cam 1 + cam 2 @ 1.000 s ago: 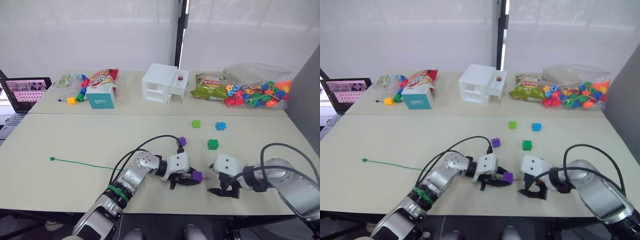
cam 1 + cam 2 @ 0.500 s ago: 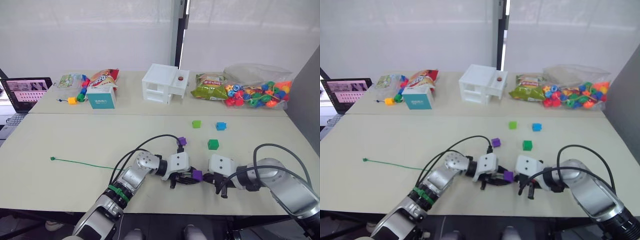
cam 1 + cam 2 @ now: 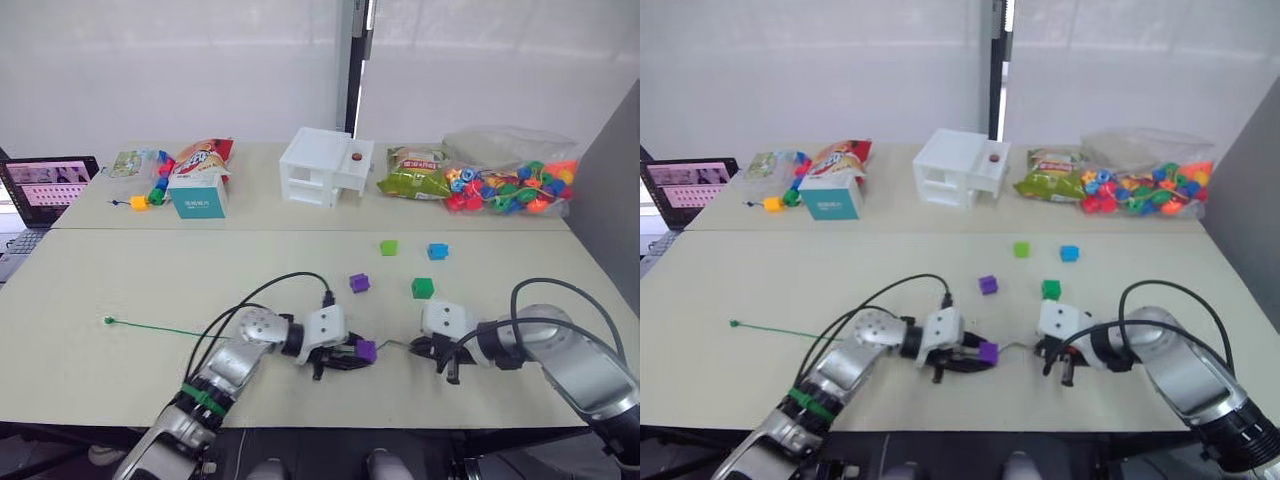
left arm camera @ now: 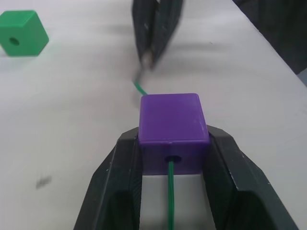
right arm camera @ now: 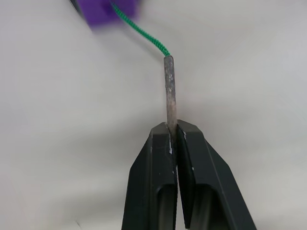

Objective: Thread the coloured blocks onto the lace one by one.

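Near the table's front edge, the left gripper clamps a glossy purple cube, now threaded on the green braided lace. The right gripper, apart a second ago, has pinched the lace's dull silvery tip. Bare tabletop lies open around both; the other purple cube and dark green cube sit just behind.

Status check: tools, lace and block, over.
Left tool shut on purple block. Right tool shut on lace's silver tip, lace through the block's hole. Four blocks loose on table, nothing blocking.
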`<move>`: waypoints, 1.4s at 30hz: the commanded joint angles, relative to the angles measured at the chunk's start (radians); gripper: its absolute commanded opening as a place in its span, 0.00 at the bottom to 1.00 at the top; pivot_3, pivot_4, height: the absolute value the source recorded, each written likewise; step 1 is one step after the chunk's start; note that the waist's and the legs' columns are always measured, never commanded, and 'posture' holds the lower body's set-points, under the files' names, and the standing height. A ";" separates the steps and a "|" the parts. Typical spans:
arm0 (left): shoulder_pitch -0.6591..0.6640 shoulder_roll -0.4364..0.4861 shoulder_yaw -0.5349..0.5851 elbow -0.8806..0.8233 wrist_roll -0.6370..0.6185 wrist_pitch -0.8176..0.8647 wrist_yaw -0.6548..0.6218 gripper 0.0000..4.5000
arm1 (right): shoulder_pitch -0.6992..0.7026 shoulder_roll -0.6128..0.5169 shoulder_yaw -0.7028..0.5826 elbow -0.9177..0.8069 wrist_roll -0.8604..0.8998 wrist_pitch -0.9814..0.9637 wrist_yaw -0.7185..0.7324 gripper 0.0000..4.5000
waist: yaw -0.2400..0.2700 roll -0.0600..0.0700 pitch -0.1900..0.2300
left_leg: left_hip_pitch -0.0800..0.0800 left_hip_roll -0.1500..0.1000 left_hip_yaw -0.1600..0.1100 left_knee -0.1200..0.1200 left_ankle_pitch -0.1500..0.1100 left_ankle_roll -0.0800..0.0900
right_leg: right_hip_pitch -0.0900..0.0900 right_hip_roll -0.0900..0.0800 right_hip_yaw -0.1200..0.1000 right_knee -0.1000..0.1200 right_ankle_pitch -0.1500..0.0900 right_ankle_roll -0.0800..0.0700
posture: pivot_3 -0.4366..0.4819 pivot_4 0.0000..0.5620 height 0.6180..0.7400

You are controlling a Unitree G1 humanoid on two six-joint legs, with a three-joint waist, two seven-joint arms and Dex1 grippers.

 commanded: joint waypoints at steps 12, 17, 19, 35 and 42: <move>0.171 0.436 0.283 0.155 -0.047 -0.161 -0.088 0.27 | -0.081 0.032 0.013 0.059 -0.022 -0.050 0.060 0.00 | -0.027 0.000 0.000 | 0.005 0.004 0.001 -0.004 0.000 0.000 | 0.000 0.004 0.000 0.001 -0.001 -0.002 | 0.48 0.27 1.00; 0.142 0.576 0.313 0.390 -0.015 -0.314 -0.151 0.27 | -0.084 0.035 0.011 0.044 -0.018 -0.039 0.070 0.00 | -0.028 0.001 0.000 | 0.009 0.005 0.003 -0.006 0.000 0.001 | 0.001 0.005 0.001 0.001 -0.001 -0.004 | 0.48 0.27 1.00; 0.113 0.632 0.316 0.487 0.000 -0.357 -0.176 0.27 | -0.085 0.038 0.009 0.038 -0.014 -0.037 0.074 0.00 | -0.030 0.001 0.000 | 0.009 0.005 0.003 -0.006 0.000 0.001 | 0.001 0.005 0.001 0.002 -0.001 -0.004 | 0.48 0.27 1.00; -0.101 0.720 0.343 0.816 0.038 -0.394 -0.287 0.63 | -0.131 0.091 0.030 0.024 -0.008 0.002 0.081 0.00 | -0.038 0.000 0.001 | 0.008 0.005 0.003 -0.006 -0.001 0.001 | -0.001 0.005 0.000 0.003 -0.001 -0.004 | 0.48 0.27 1.00; -0.376 0.656 0.409 0.735 -0.060 -0.216 -0.361 0.99 | -0.129 0.084 0.022 0.007 0.007 0.019 0.088 0.00 | -0.012 -0.004 0.002 | -0.004 0.005 -0.001 0.001 -0.001 0.001 | -0.004 0.005 -0.003 0.003 -0.001 -0.003 | 0.48 0.27 1.00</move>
